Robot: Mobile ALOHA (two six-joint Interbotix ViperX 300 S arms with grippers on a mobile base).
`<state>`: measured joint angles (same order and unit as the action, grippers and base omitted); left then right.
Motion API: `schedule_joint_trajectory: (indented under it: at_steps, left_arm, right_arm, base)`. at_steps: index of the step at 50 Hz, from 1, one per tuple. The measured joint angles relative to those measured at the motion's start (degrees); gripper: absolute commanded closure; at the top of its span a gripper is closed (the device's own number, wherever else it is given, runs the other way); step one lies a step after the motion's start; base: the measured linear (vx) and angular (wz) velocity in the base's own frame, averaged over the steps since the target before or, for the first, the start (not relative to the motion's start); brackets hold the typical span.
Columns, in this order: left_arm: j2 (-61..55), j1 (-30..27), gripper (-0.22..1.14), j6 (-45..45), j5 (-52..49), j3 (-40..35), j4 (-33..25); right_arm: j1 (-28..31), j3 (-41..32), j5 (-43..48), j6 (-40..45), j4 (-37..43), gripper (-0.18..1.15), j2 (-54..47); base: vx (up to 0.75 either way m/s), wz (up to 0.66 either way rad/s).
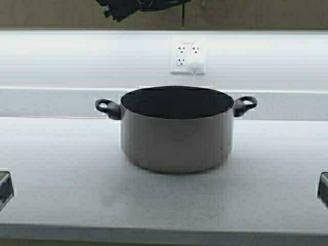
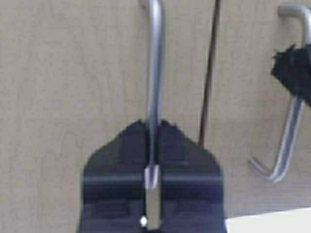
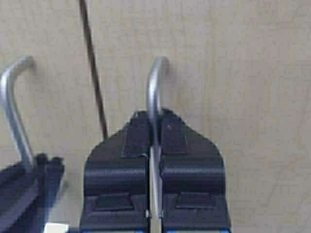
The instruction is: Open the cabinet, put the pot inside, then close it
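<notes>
Both doors of the cabinet (image 2: 73, 87) are shut; the left end effector (image 2: 153, 145) and right end effector (image 3: 154, 141) each clamp a door handle, ready to pull, while the pot (image 1: 176, 134) waits mid-table (image 1: 61, 179).

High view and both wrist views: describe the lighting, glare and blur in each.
High view: the backsplash is blown out white, and the pot throws only a faint shadow on the counter. Left wrist view: even light, soft focus, the left tool dark on its handle. Right wrist view: likewise soft, the right tool dark on its handle.
</notes>
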<state>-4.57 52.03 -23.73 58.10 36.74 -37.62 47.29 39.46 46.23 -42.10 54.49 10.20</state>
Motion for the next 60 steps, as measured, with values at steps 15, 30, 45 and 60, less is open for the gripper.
schedule_joint_trajectory:
  at_steps: [15, 30, 45, 60]
  left_arm:
    - [18.28, 4.57, 0.89, -0.35, -6.24, 18.28, 0.09]
    - [36.65, 3.25, 0.89, -8.61, -22.59, 25.22, -2.11]
    - [50.01, -9.32, 0.89, -12.74, -43.59, 26.19, -2.64]
    - [51.24, -21.09, 0.89, -13.01, -55.37, 24.61, 0.79]
  right_arm:
    - [1.05, 13.01, -14.94, -1.32, -0.35, 0.89, 18.90]
    - [-1.23, 18.28, -26.98, -3.25, -0.35, 0.89, 30.23]
    - [-10.20, 16.70, -41.92, -4.57, -2.55, 0.89, 32.26]
    - [-20.65, 14.68, -52.82, -3.87, -6.33, 0.89, 32.52]
  base:
    - [0.04, -0.01]
    - [-0.04, -0.02]
    - [-0.12, -0.03]
    - [-0.15, -0.02]
